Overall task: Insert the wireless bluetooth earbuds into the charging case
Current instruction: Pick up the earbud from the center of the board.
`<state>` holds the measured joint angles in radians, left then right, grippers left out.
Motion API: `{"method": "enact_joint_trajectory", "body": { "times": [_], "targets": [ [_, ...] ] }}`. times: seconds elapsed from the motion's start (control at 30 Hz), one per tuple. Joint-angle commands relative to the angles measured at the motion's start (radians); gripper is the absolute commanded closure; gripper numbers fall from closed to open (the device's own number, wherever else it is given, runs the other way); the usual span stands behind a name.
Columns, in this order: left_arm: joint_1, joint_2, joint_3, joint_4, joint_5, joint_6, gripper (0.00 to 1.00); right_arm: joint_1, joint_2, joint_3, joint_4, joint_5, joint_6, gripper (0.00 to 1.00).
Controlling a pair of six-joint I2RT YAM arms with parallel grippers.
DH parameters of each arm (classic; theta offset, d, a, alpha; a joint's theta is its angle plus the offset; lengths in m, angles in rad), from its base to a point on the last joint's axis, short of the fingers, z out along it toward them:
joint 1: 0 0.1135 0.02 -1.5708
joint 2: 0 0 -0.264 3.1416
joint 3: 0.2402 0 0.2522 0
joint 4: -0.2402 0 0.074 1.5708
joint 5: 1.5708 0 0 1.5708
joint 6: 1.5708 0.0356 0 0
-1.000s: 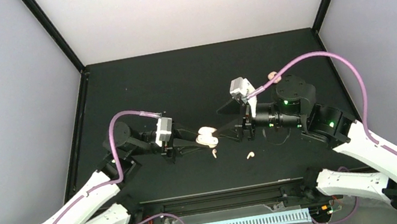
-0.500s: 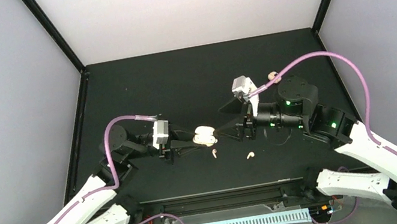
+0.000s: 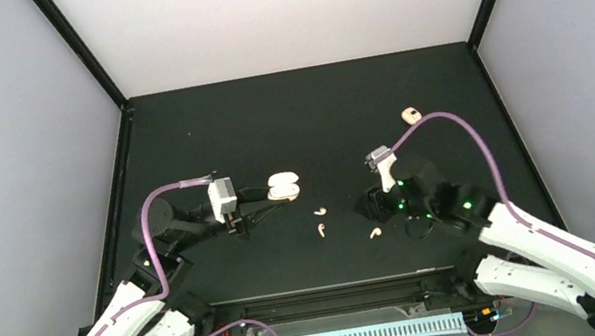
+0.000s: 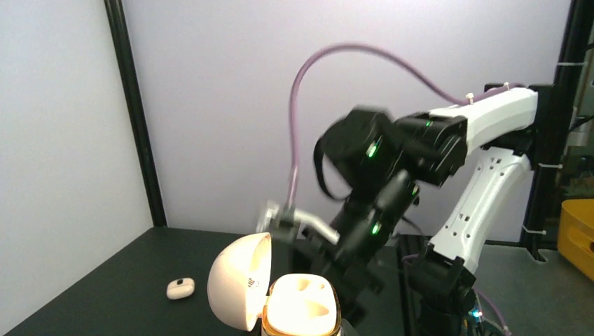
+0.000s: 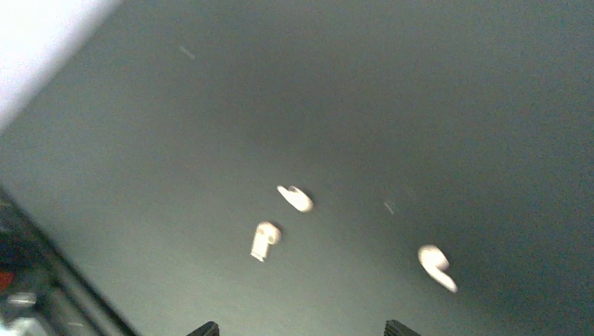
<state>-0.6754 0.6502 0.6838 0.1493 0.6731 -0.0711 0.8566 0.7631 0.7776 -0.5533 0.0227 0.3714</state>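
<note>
My left gripper (image 3: pixel 273 196) is shut on the cream charging case (image 3: pixel 283 187) and holds it above the table. In the left wrist view its lid (image 4: pixel 237 288) is open and both sockets of the base (image 4: pixel 302 305) look empty. Three cream earbuds lie on the black table (image 3: pixel 205 129): one (image 3: pixel 319 212), one just below it (image 3: pixel 321 230) and one to the right (image 3: pixel 373 233). A fourth does not show. My right gripper (image 3: pixel 371 209) is open and empty, pointing down. Its view shows the earbuds (image 5: pixel 296 198), (image 5: pixel 264 240), (image 5: pixel 436 266) beyond its fingertips (image 5: pixel 203 327).
A small closed cream case (image 3: pixel 411 115) lies at the back right of the table; it also shows in the left wrist view (image 4: pixel 181 288). Black frame posts stand at the back corners. A rail runs along the near edge (image 3: pixel 324 291).
My left gripper has drawn back to the left with the case. My right gripper has left the case, moved right and tipped down. A third earbud now lies on the table.
</note>
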Motion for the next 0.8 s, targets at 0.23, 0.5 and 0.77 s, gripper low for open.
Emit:
{"method": "enact_joint_trajectory", "body": {
  "times": [0.23,0.5,0.77],
  "targets": [
    [0.022,-0.024,-0.078,0.069,-0.053,-0.074,0.98,-0.097,0.197,-0.219,0.030,0.001,0.257,0.53],
    [0.022,-0.026,-0.081,0.057,-0.103,-0.080,0.98,-0.105,0.154,-0.364,0.143,0.062,0.527,0.54],
    [0.019,-0.043,-0.088,0.060,-0.106,-0.079,0.98,-0.105,0.197,-0.359,0.194,0.063,0.583,0.56]
  ]
}}
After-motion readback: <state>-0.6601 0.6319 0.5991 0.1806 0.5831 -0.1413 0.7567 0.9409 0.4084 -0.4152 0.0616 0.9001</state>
